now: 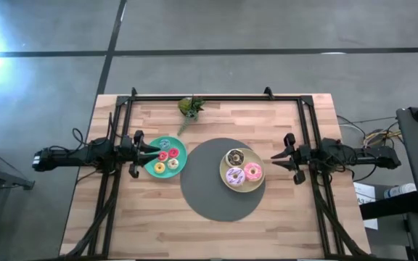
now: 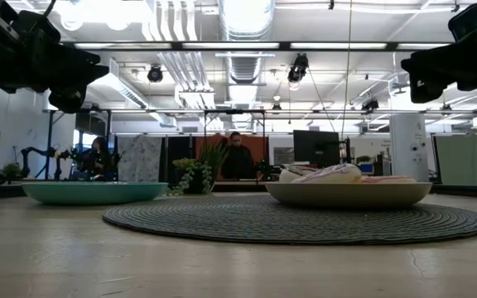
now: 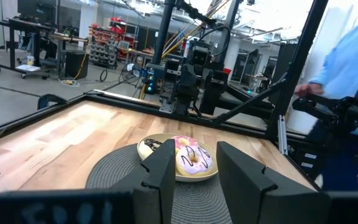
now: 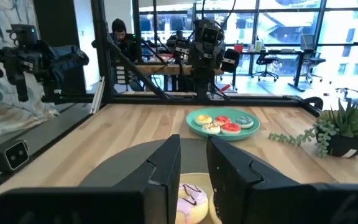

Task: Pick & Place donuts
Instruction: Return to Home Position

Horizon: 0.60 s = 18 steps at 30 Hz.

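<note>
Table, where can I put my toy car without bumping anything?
Bare wood runs across the side away from the plant, around the grey mat. The mat's part between teal plate and yellow plate is free. Crowded: both plates hold donuts, with the left gripper and right gripper close by.

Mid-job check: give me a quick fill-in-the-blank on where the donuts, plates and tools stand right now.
1. The pale-yellow plate carries ____ large donuts.
2. It rests on the round grey ____.
3. The tiny donuts lie on the other plate, coloured ____.
4. The left tool and right tool are open, holding ____.
Missing: three; mat; teal; nothing.
</note>
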Each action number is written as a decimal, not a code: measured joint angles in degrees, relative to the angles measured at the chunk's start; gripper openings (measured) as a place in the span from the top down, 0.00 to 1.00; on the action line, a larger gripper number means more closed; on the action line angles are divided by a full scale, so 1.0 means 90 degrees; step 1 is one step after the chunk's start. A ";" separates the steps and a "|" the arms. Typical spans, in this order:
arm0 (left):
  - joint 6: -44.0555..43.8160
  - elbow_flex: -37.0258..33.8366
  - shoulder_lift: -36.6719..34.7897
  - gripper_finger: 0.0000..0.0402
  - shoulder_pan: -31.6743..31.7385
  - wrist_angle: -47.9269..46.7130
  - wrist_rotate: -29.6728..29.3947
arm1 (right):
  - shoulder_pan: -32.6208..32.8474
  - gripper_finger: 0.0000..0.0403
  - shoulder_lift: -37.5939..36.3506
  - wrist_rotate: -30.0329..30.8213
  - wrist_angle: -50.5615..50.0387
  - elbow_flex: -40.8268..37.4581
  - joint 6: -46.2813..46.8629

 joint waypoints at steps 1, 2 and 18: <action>0.0000 0.0000 0.0000 0.77 0.0001 0.0000 -0.0002 | 0.0000 0.82 -0.0001 0.0000 0.0000 0.0000 0.0002; -0.0002 0.0000 0.0000 0.77 0.0001 -0.0001 0.0000 | -0.0002 0.82 -0.0005 0.0000 0.0000 0.0000 -0.0002; 0.0000 0.0000 0.0000 0.77 -0.0001 -0.0001 0.0000 | 0.0000 0.79 0.0000 -0.0002 0.0000 0.0000 0.0008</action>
